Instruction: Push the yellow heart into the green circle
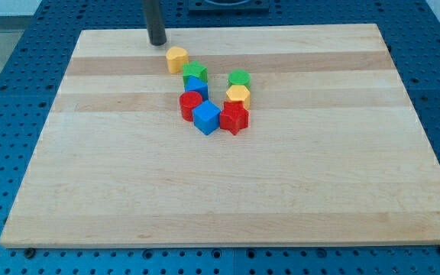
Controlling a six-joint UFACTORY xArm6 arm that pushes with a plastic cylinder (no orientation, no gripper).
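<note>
Camera view shows a pale wooden board (pixel 228 191) lying on a blue perforated bench (pixel 6 92), with eight small blocks bunched just above the board's middle. My tip (pixel 157 43), the lower end of the straight dark rod, rests near the board's top edge, up and to the view's left of the cluster. There is no claw on this arm, so nothing is spread or pinched — the rod only pushes. The yellow heart-shaped block (pixel 176 59) sits closest to my tip, just down and to its right, apart from it, at the upper-left end of the cluster. Immediately below and right of it is a green star-like block (pixel 195 73), then a blue block (pixel 196 88), a red rounded block (pixel 191 105), a blue cube (pixel 206 118) and a red star-like block (pixel 234 118) curling round the bottom. On the right arm of this curl sit a yellow hexagonal block (pixel 237 95) and, above it, the green circle block (pixel 239 78). My tip seems placed behind the heart so that a push toward the view's right would carry it across the open gap to the green circle; I judge the green star-like block's closeness the main risk — it could be dragged along.
</note>
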